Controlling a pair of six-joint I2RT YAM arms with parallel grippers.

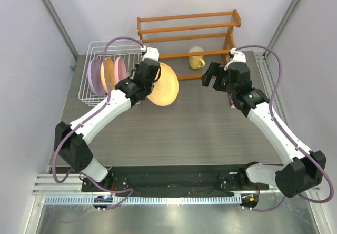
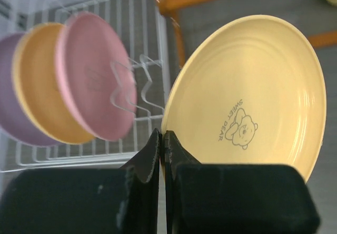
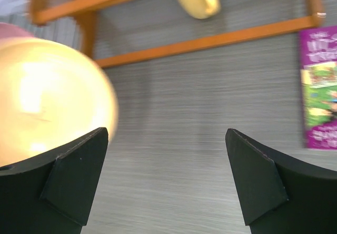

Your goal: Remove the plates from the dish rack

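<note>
My left gripper [image 1: 151, 88] is shut on the rim of a yellow plate [image 1: 165, 84] and holds it on edge in the air, right of the white wire dish rack [image 1: 96, 45]. In the left wrist view the fingers [image 2: 163, 139] pinch the plate's [image 2: 253, 86] lower left rim; it has a bear print. Three plates stand in the rack: pink [image 2: 95, 81], orange [image 2: 42, 86] and lavender [image 2: 10, 97]. My right gripper [image 1: 210, 81] is open and empty, a little right of the held plate. The right wrist view shows the gripper [image 3: 166, 155] and the plate [image 3: 47, 91] at the left.
An orange wooden slatted shelf [image 1: 184, 31] stands at the back with a yellow mug [image 1: 196, 58] inside its frame. A purple booklet [image 3: 318, 86] lies on the table at the right. The grey table [image 1: 179, 134] stretches in front of both grippers.
</note>
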